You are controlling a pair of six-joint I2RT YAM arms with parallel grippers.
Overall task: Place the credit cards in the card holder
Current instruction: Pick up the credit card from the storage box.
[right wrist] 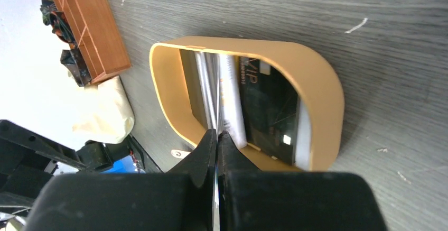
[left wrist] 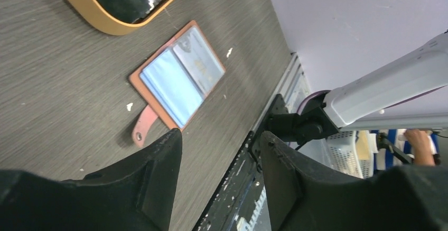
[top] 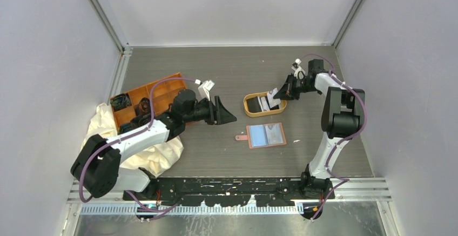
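Judging by their look, the cards [right wrist: 267, 101] are going to handle as light, stiff, slick slips. They are too thin to lift flat off a surface and likely to swivel or slide out of a loose pinch, though hardly fragile. They are sitting inside the tray [right wrist: 317, 83], packed close, with a black one facing up and paler ones standing on edge beside it. Those standing edges are offering the best hold: pinch across the faces near one end, taking one card only, so the free end can be fed into a pocket.

The right gripper [right wrist: 217, 134] is working at the tray's right end. Its jaws are sitting pressed almost together, and a thin pale card [right wrist: 210, 83] is running edge-on between the fingertips, so they are apparently gripping that card. Whether a second is caught with it I cannot tell.

The left gripper [left wrist: 221, 136] is hanging over the table [top: 216, 68] with its jaws standing fairly wide, holding and touching nothing. The holder [left wrist: 177, 77] is lying open and flat with its pockets up, near the tray but apart from it, its snap tab pointing toward the left arm's side.
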